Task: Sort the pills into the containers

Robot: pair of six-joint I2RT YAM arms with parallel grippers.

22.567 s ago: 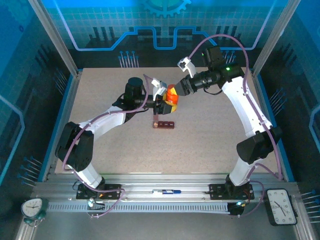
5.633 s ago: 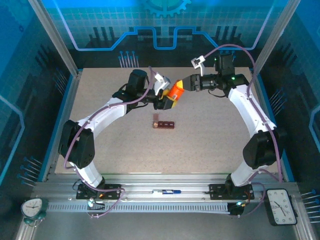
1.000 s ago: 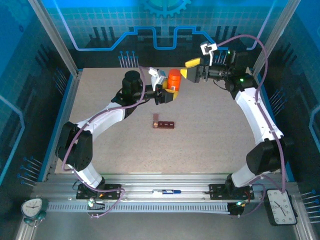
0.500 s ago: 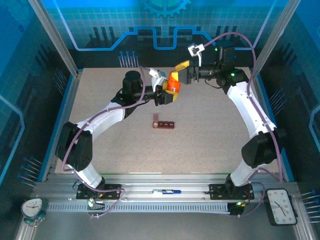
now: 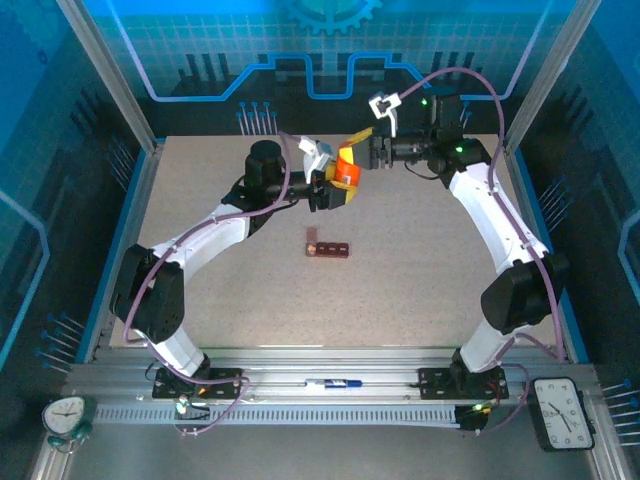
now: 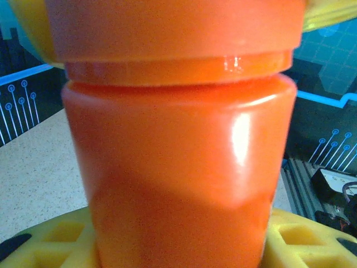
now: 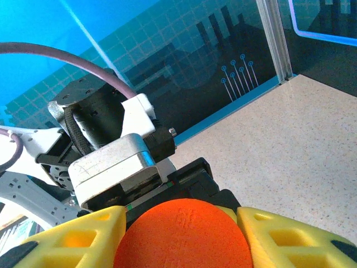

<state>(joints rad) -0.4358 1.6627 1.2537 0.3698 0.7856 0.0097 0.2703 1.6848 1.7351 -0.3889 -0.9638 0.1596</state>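
right claw: was wide and apart, now closed on cap | left claw: holds orange bottle by body, upright | containers: on worktop, near front of bottle | meaning: probably cap opening starts, pills not out

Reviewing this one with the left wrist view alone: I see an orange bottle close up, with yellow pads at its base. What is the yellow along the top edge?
Observer: That is the right gripper. Its yellow fingers sit against both sides of the cap of the orange bottle.
Operator: And where is the compartment bar?
Observer: The compartment bar lies flat on the table, nearer the arm bases than the bottle. It is apart from the left gripper, which holds the bottle's lower part.
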